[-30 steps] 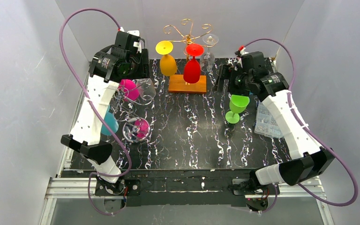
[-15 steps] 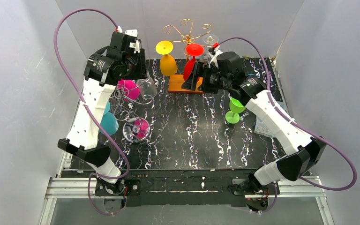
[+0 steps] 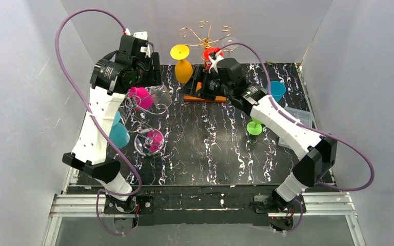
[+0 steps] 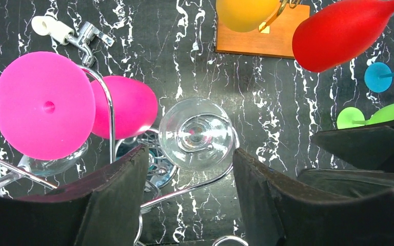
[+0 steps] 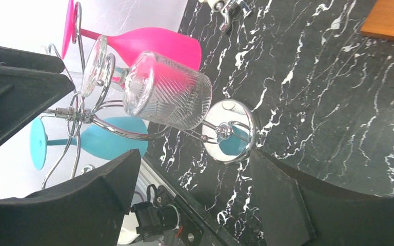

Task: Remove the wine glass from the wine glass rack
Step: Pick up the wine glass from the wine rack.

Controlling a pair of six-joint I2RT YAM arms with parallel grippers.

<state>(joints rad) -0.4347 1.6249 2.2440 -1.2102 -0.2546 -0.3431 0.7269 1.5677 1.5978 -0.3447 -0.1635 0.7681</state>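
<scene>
Above the chrome rack point(image 4: 102, 97), the left gripper point(image 4: 190, 154) hangs with its two dark fingers point(image 4: 118, 195) spread apart and nothing between them. The clear wine glass point(image 4: 197, 134) hangs bowl-down from the rack's wire arm. Its round foot faces up, centred in the gap and just beyond the fingertips. No contact shows.

The step in hand appears to be the line-up before the grasp, with the glass not yet taken. A pink glass point(image 4: 43, 105) hangs on the same rack, off to the outer side of the left-hand finger.

The right gripper point(image 5: 195, 156) is also wide open and carries nothing. Its fingers point(image 5: 282, 205) frame the same clear glass from the side, well apart from it across the marbled table point(image 5: 338, 77). In the overhead view that arm reaches in front of the wooden base point(image 3: 220, 98) of a second, gold rack, where a red glass point(image 4: 343, 33) and a yellow glass point(image 4: 246, 13) hang.

The next move likely calls for the left fingers to come down past the foot and close gently on the stem or upper bowl. The glass would then slide out along the wire arm rather than lift straight up, since the foot seems caught over the wire. Clear, thin glass leaves little margin, and a hard squeeze or a snag on the chrome could tip the whole rack.
</scene>
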